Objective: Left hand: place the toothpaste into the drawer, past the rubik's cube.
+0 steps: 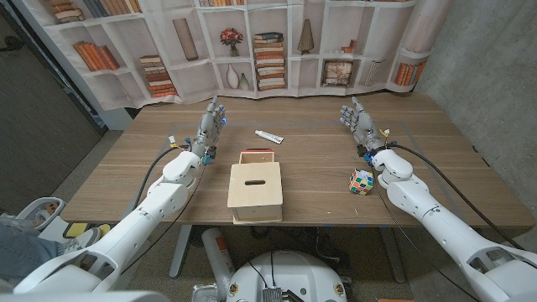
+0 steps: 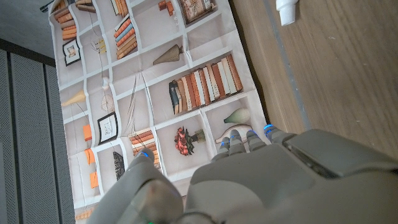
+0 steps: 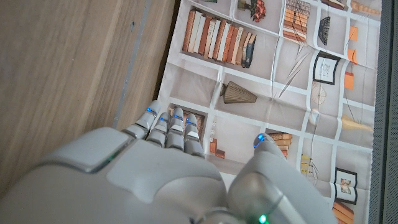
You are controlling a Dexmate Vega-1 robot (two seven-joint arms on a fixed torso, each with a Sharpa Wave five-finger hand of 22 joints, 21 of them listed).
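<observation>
A white toothpaste tube (image 1: pixel 269 136) lies on the table behind a small wooden drawer box (image 1: pixel 256 192), whose drawer (image 1: pixel 258 156) is pulled out toward the back. The tube's end (image 2: pixel 286 10) also shows in the left wrist view. A rubik's cube (image 1: pixel 362 181) sits to the right of the box. My left hand (image 1: pixel 210 126) stands open, fingers level toward the backdrop, left of the tube and apart from it; its back (image 2: pixel 292 180) shows from the wrist. My right hand (image 1: pixel 359 122) stands open behind the cube, holding nothing; its back (image 3: pixel 143 174) shows in the right wrist view.
A bookshelf-print backdrop (image 1: pixel 243 42) hangs along the table's far edge. The wooden table (image 1: pixel 319 159) spreads between the hands. A grey wall stands on the right, a dark panel on the left.
</observation>
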